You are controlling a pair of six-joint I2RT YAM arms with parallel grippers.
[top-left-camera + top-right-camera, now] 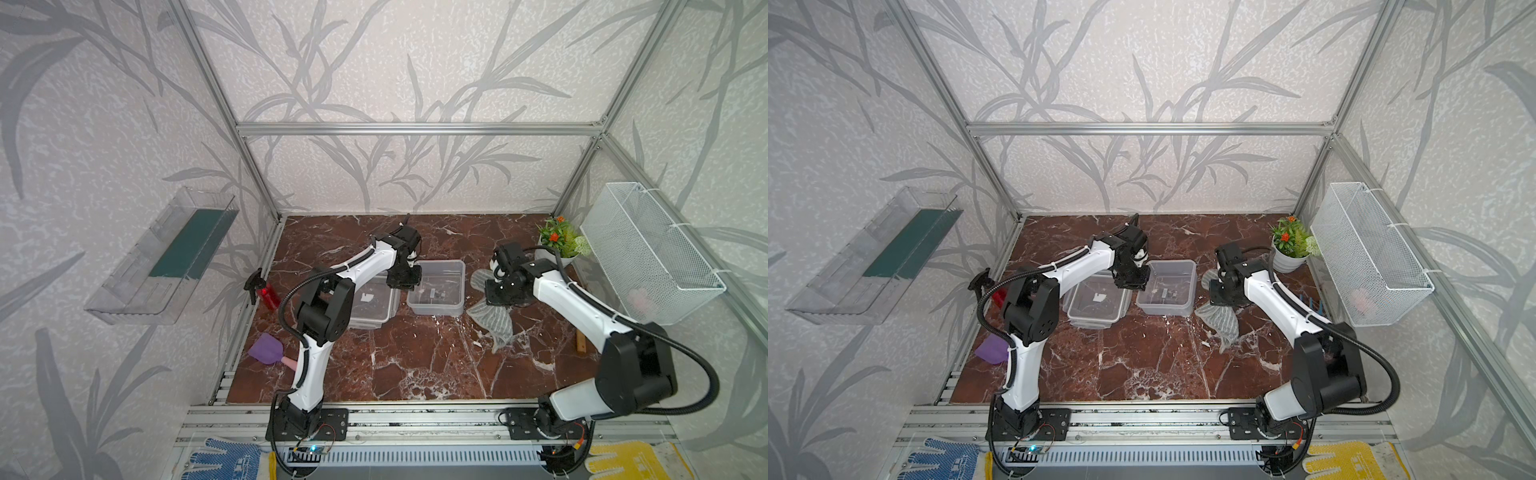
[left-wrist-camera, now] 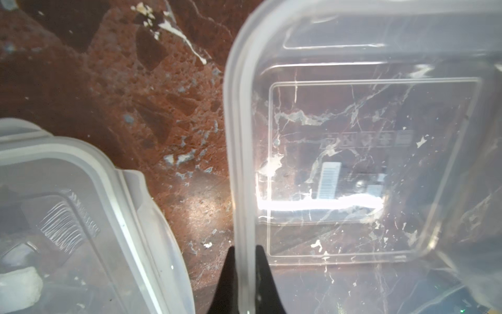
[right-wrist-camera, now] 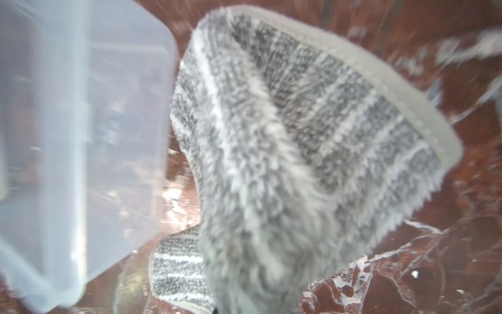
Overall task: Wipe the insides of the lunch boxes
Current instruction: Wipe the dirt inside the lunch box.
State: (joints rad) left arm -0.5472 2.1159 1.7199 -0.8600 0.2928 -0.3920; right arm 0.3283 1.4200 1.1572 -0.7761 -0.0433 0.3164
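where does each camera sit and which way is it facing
top views: high above the arm bases, looking down and forward over the marble table; left arm and right arm show.
left wrist: behind the left gripper, facing down its fingers, shut on the gripped lunch box rim; other lunch box beside.
right wrist: behind the right gripper, facing the striped cloth it pinches; jaws barely show.
shared: both wrist views show the gripped lunch box.

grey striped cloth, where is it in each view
Top view: grey striped cloth on the marble, right of centre.
Top view: there too, nearer centre.
Left wrist: not in it.
Right wrist: fills the middle.
Shared landmark: the clear lunch box beside it.
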